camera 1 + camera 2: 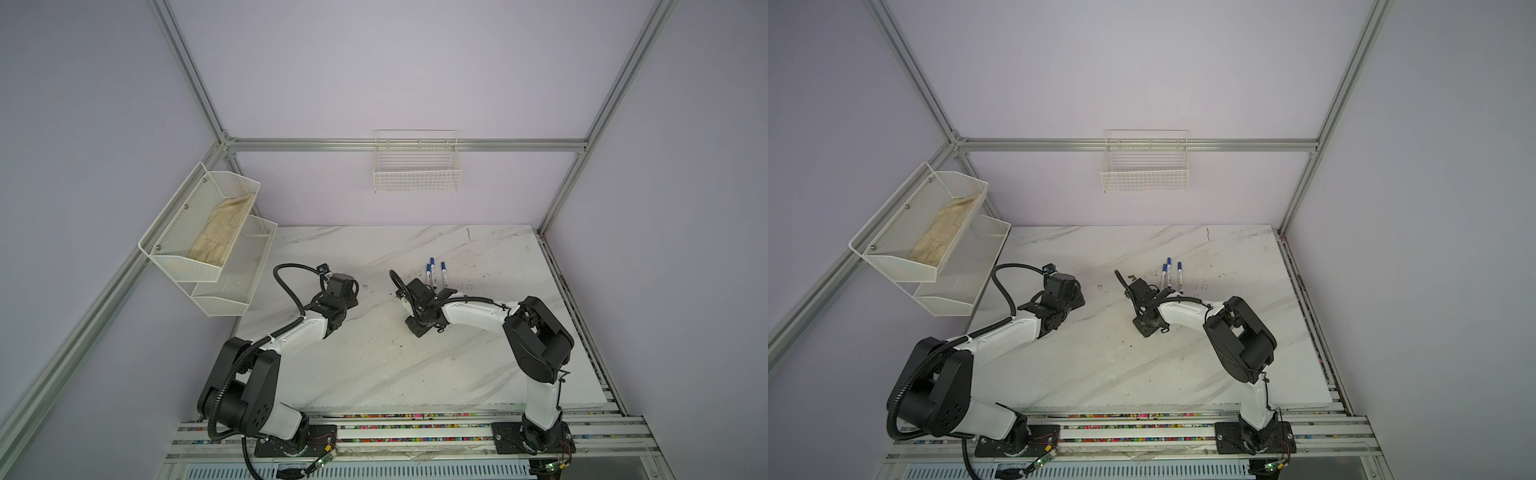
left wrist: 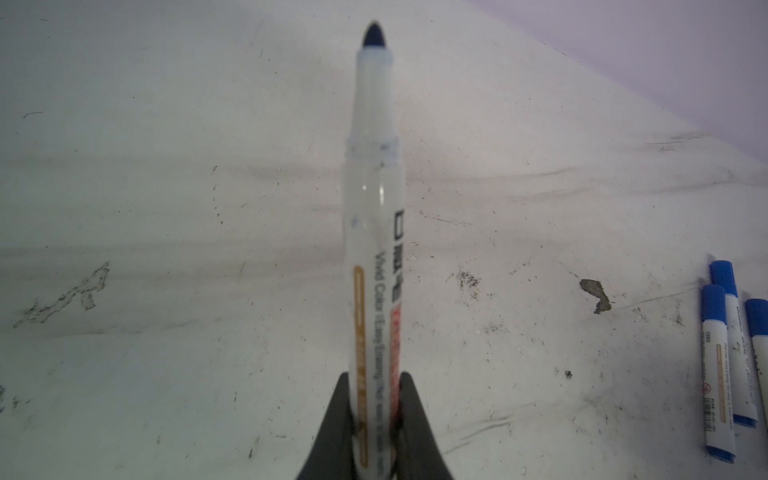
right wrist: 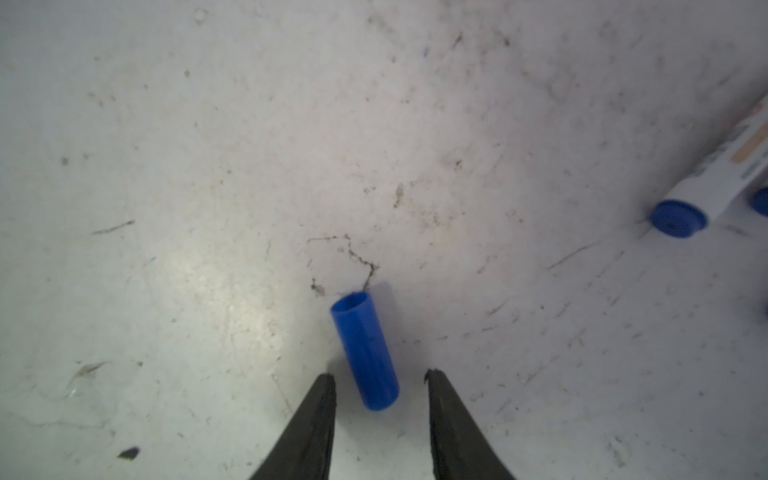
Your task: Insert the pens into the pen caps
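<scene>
Uncapped pen, blue tip bare, is clamped by its barrel in the left gripper, jaws tight on it, tip pointing away from the fingers above the marble table. A loose blue pen cap lies flat on the table between the parted fingers of the right gripper, with a gap on either side and its open mouth facing away. Three capped pens lie side by side on the table at 1 o'clock from the right gripper in both top views. The left gripper sits at its 9 o'clock.

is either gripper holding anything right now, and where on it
Left gripper grips an uncapped pen by its rear barrel, tip outward. Right gripper holds nothing: jaws open, a cap lying loose between them.
</scene>
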Robot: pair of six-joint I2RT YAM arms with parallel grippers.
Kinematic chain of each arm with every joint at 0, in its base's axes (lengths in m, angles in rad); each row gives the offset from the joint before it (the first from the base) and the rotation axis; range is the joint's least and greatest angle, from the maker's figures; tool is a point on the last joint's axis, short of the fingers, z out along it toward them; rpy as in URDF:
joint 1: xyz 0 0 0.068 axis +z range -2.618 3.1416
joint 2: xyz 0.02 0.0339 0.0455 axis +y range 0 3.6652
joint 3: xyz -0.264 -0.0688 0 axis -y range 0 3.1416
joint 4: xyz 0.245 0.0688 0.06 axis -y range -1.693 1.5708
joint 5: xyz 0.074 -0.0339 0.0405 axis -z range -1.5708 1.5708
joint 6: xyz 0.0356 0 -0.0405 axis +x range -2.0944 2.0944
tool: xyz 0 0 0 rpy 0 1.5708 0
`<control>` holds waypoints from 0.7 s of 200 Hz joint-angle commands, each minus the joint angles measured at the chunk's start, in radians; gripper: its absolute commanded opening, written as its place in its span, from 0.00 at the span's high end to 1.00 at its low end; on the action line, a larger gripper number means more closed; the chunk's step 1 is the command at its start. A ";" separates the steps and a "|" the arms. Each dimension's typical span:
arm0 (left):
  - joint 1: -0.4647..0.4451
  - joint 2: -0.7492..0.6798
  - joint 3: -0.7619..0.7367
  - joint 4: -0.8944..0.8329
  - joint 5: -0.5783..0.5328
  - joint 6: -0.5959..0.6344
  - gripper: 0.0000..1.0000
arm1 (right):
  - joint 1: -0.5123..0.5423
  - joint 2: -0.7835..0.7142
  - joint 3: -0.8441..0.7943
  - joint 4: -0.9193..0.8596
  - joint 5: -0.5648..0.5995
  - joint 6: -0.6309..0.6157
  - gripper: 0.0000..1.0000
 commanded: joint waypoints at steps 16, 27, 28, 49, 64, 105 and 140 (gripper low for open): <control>0.005 -0.005 0.086 0.001 0.006 -0.014 1.00 | -0.059 -0.022 -0.027 -0.012 0.008 0.057 0.62; 0.005 -0.005 0.085 0.000 0.007 -0.016 1.00 | -0.078 -0.028 -0.024 -0.003 0.019 0.066 0.62; 0.005 -0.005 0.085 0.000 0.007 -0.016 1.00 | -0.080 -0.028 -0.024 -0.002 0.019 0.067 0.62; 0.005 -0.003 0.083 0.001 0.015 -0.021 1.00 | -0.120 -0.024 -0.003 0.013 0.035 0.097 0.62; 0.004 0.000 0.082 0.000 0.019 -0.028 1.00 | -0.130 -0.037 0.011 0.033 0.024 0.105 0.62; 0.005 -0.010 0.077 -0.002 0.012 -0.030 1.00 | -0.125 -0.100 0.012 0.142 -0.141 0.129 0.62; 0.005 -0.014 0.074 -0.003 0.008 -0.029 1.00 | -0.084 -0.025 0.087 0.145 -0.172 0.141 0.62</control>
